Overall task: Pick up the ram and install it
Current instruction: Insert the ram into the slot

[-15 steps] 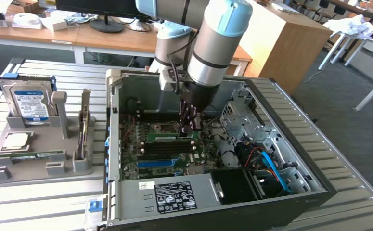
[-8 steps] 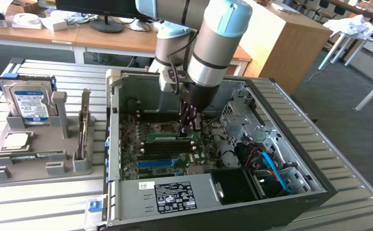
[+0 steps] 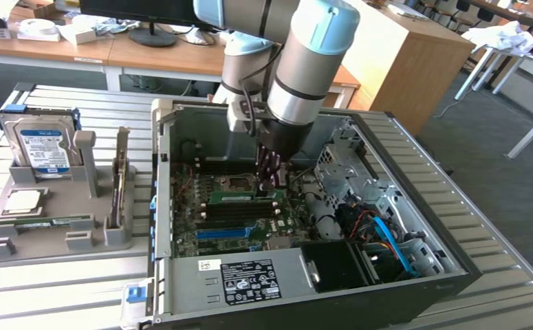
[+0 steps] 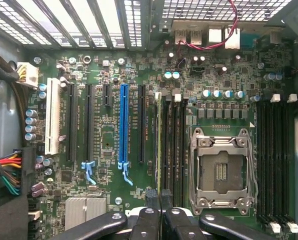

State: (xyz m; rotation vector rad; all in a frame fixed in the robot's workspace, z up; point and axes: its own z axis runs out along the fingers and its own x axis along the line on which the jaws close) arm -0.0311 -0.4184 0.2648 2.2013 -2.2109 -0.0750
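Observation:
The ram [image 3: 236,196] is a long thin green stick standing on edge over the memory slots of the motherboard [image 3: 213,218], inside the open computer case. In the wrist view the ram [image 4: 159,145] shows edge-on as a thin greenish line beside the black memory slots, running away from my fingertips. My gripper [image 3: 271,180] reaches straight down into the case at one end of the stick. The gripper [image 4: 160,199] is shut, its dark fingers [image 4: 151,200] pressed close together with the stick's end between them.
The empty processor socket [image 4: 221,167] lies right beside the slots, and a blue expansion slot [image 4: 123,125] sits on the other side. Case walls, drive cage [image 3: 340,165] and cables [image 3: 386,237] surround the arm. At the exterior view's left, a grey holder [image 3: 51,237] carries a hard drive [image 3: 41,148] and a processor [image 3: 23,201].

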